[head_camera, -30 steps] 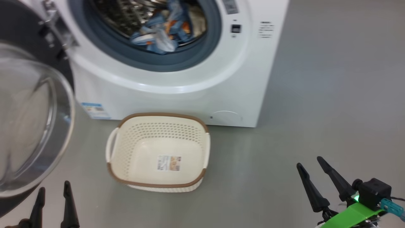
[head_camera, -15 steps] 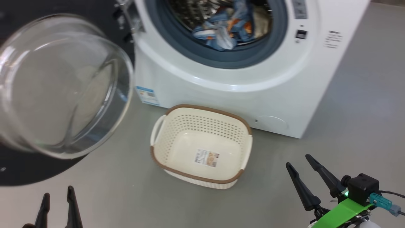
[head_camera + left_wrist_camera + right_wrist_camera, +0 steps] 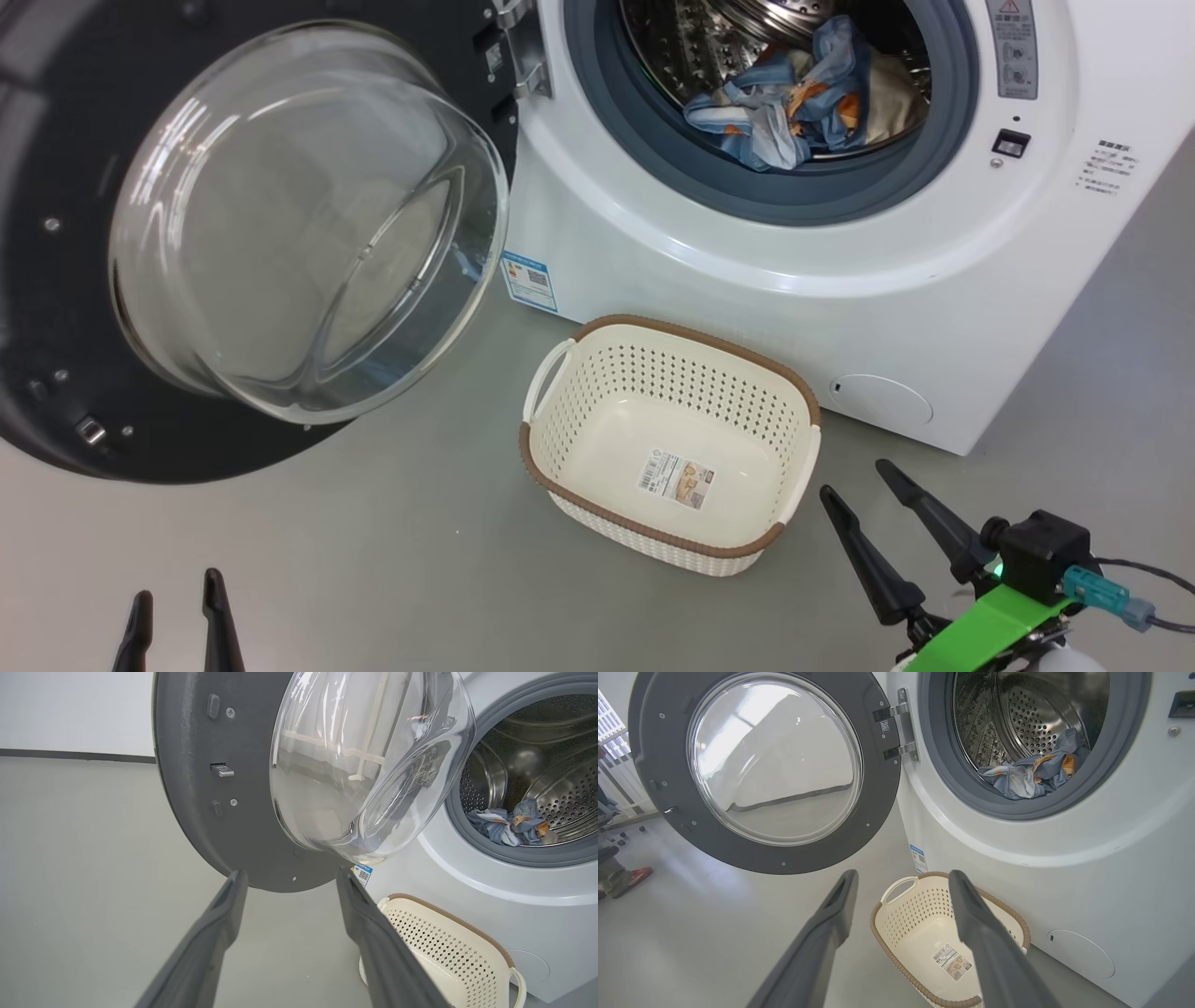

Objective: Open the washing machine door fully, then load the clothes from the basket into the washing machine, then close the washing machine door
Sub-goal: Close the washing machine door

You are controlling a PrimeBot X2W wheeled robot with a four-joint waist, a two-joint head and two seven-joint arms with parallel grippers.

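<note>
Blue clothes [image 3: 775, 117] in washing machine [image 3: 709, 271], door [image 3: 56, 308] open

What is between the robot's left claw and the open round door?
Only bare grey floor separates the left gripper from the washing machine door; the head and left wrist views show it.

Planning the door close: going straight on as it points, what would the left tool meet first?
Probably the washing machine door, at its lower rim ahead of the left tool; depth is unclear.

one basket [image 3: 653, 392], one washer [image 3: 747, 280], two tools [image 3: 177, 588] [image 3: 854, 478]
</note>
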